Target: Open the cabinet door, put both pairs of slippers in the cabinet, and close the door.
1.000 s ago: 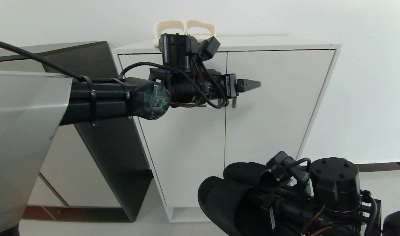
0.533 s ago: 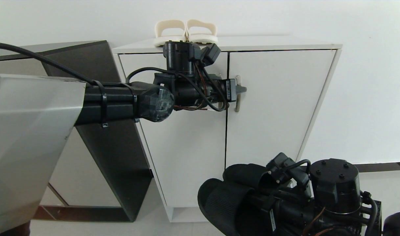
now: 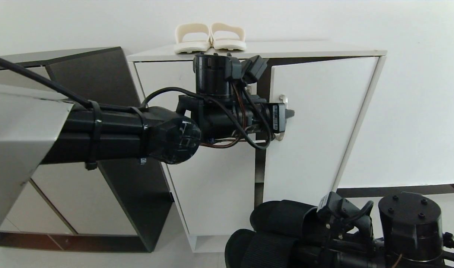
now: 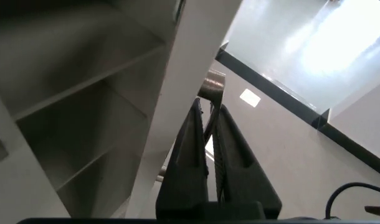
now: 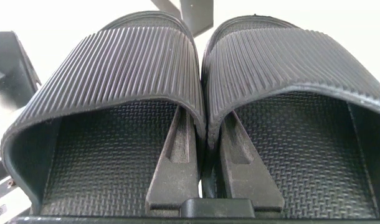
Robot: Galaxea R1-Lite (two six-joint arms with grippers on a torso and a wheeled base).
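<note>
Robot eases open a white cabinet (image 3: 212, 186) that fills the middle of the head view, its right-hand door (image 3: 316, 123) standing ajar toward three o'clock, a dark gap at its free edge and shelves (image 4: 84, 81) showing inside. At six o'clock a pair of black slippers (image 3: 275, 230) is carried side by side by the right gripper (image 5: 205, 127), one finger inside each shoe, pressed together on the two adjoining inner walls. At twelve o'clock the cream slippers (image 3: 210, 37) sit on the cabinet top, touching each other. At the centre the left gripper (image 3: 289, 113) is narrowed to a pinch around the door's metal handle (image 3: 282, 99).

The door looks light and stiff and should swing freely; the handle is the one sure hold, though so thin and smooth a bar could slide out of the pinch under a slanted pull. Both pairs look light, soft and ribbed, likely to flex; squeezing the paired inner walls takes two shoes at once, and the cream pair would suit the same hold
</note>
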